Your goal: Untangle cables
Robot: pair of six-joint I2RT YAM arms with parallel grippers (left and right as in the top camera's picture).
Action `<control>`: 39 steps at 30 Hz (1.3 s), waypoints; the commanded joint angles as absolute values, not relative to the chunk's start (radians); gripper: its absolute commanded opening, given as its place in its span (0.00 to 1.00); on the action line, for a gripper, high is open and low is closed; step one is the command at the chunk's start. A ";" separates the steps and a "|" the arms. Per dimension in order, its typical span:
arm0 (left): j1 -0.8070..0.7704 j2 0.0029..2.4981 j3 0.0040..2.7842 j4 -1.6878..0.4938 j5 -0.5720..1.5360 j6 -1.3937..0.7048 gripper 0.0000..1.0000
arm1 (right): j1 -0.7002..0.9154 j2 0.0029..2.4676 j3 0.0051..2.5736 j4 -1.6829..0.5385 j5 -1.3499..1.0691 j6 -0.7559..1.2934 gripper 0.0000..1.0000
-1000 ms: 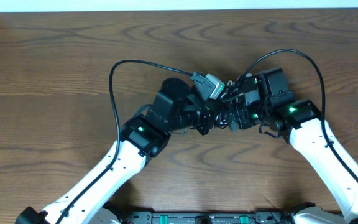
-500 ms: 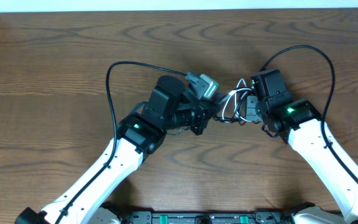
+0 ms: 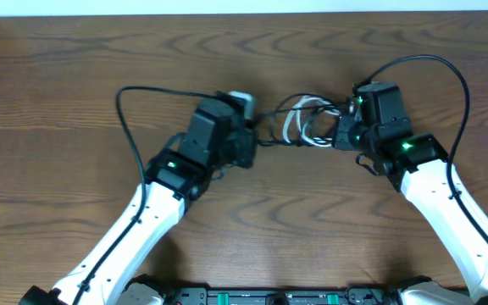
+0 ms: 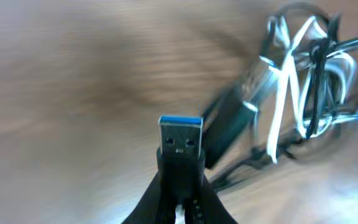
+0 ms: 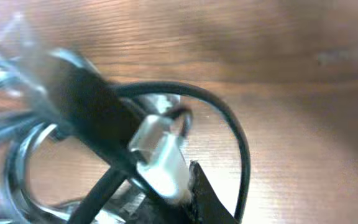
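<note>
Tangle of thin black and white cables point(image 3: 306, 127), strung over brown wooden tabletop point(image 3: 74, 85): left tool point(image 4: 180, 186) gripping black blue-tongued USB plug point(image 4: 180, 140), right tool point(image 5: 188, 196) newly clamped on white plug point(image 5: 160, 158), arms drawn apart, loops loosening.

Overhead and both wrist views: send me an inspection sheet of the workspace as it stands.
Surface: brown wood-grain table, no spills seen.
Job's things: thin black cord and thin white cord, looped together in one tangle between the arms.
Clutter: nothing seen.
Grippers: left end effector shut on a black USB plug with a blue insert; right end effector shut, with a small white plug apparently pinched at its tip.
Cables: thick black arm leads, one looping off each arm above the table.
Surroundings: pale strip along the far edge.
</note>
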State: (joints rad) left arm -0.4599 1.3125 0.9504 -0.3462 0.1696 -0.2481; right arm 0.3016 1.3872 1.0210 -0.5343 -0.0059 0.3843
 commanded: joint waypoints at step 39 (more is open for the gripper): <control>-0.299 1.292 0.965 -0.465 0.342 -0.203 0.31 | 0.410 1.487 1.001 -0.572 -0.244 0.021 0.99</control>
